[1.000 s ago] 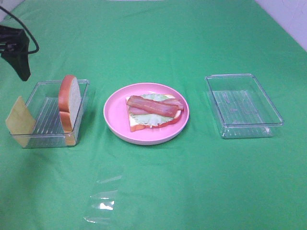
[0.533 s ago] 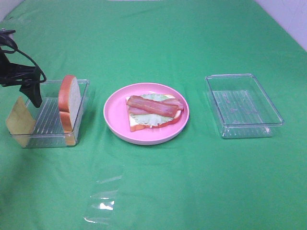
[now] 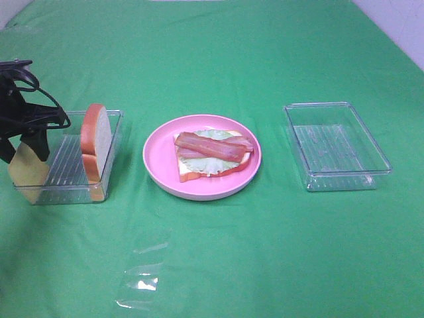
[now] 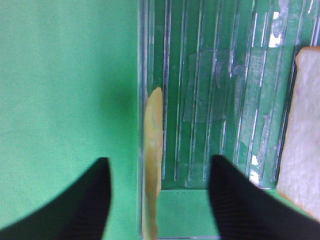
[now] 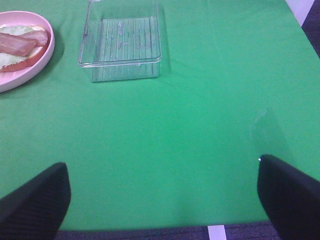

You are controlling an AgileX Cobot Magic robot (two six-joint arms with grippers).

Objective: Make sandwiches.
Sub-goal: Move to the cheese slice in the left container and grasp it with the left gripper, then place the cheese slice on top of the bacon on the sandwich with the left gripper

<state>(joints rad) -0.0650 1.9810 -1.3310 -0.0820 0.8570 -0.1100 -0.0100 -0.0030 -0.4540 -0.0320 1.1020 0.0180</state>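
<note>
Exterior high view shows the sandwich half built on the pink plate [image 3: 159, 162] at the middle of the green tabletop [image 3: 265, 265]. A bottom bread slice [image 3: 189, 175] lies flat there, with pale lettuce [image 3: 213, 167] on it and bacon strips [image 3: 212, 146] laid across the top. Cheese and a closing slice are not yet on the stack.

Both missing pieces are at the left tray [image 3: 114, 132]. The yellow cheese square [image 3: 28, 171] leans on edge against the tray's left wall, and a bread slice [image 3: 96, 139] stands upright toward its right side. The right tray [image 3: 338, 173] holds no food.

The left fingers [image 4: 235, 200] are down over the cheese. In the left wrist view they are spread on either side of its thin edge, one outside the tray wall and one inside, with a gap showing on both sides, so nothing is pinched yet. The right fingers [image 5: 35, 200] are spread wide over bare cloth near the tabletop's edge, in front of the right tray, and hold nothing.

By my reading the task is a little past halfway. The step in hand is grasping the cheese. What is left is carrying it onto the bacon, then capping the stack with the upright slice.
</note>
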